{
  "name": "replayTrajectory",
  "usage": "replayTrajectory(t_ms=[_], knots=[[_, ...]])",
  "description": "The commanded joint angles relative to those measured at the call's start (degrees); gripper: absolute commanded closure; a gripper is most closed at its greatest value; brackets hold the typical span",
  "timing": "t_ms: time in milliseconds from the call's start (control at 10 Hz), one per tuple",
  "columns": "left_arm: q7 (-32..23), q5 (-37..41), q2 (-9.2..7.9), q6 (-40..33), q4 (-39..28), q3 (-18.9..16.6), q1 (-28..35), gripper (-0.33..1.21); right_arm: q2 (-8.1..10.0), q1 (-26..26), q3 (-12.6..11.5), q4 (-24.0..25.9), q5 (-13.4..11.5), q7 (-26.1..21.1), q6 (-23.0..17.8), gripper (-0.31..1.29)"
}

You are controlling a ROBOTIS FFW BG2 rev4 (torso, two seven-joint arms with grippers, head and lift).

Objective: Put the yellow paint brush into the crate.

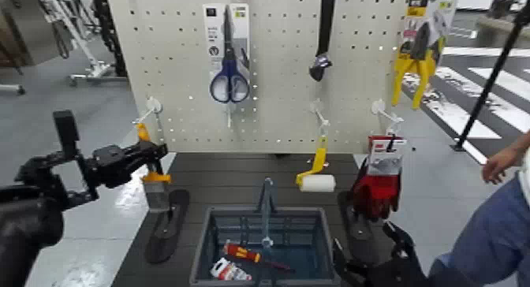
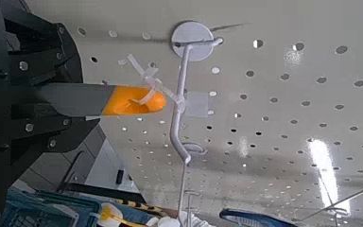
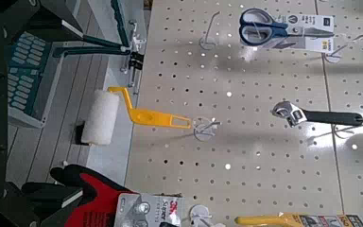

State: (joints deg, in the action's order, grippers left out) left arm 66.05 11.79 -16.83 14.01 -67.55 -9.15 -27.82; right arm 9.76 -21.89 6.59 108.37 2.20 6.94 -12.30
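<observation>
The yellow paint brush point(image 1: 155, 180) hangs at the left of the pegboard, its orange handle tip point(image 2: 132, 98) tied to a white hook point(image 2: 191, 40). Its yellow band and pale bristles point down. My left gripper point(image 1: 152, 158) is shut on the brush's slim handle point(image 2: 71, 96), just below the hook. The grey-blue crate point(image 1: 207, 251) stands on the dark table below and to the right, with its upright handle point(image 1: 267, 203) in the middle. It also shows in the right wrist view as the crate point(image 3: 24, 76). My right gripper point(image 1: 372, 255) rests open, low beside the crate's right end.
On the pegboard hang scissors point(image 1: 229, 69), a wrench point(image 1: 322, 38), yellow pliers point(image 1: 416, 65), a yellow-handled roller point(image 1: 317, 177) and red gloves point(image 1: 378, 184). A red screwdriver point(image 1: 243, 254) lies in the crate. A person point(image 1: 501, 219) stands at the right.
</observation>
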Motion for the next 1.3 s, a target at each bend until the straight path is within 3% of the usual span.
replayTrajectory(t_ms=[100,600,1300], knots=[[1.19,0.07,1.01,3.75,-8.91,-1.40,3.03,1.18,0.09,-0.43,-0.35,0.26,0.00,0.00,0.00,0.15],[5.41,-0.89,4.00,16.23,-33.26,-7.02,11.38,1.18,-0.09,-1.49,-1.14,1.23,-0.09,0.00,0.26,0.15],[4.71,3.32,4.88,17.81,-37.39,-3.95,11.03,1.18,0.00,-1.58,-1.23,1.58,-0.18,-0.09,0.79,0.15]])
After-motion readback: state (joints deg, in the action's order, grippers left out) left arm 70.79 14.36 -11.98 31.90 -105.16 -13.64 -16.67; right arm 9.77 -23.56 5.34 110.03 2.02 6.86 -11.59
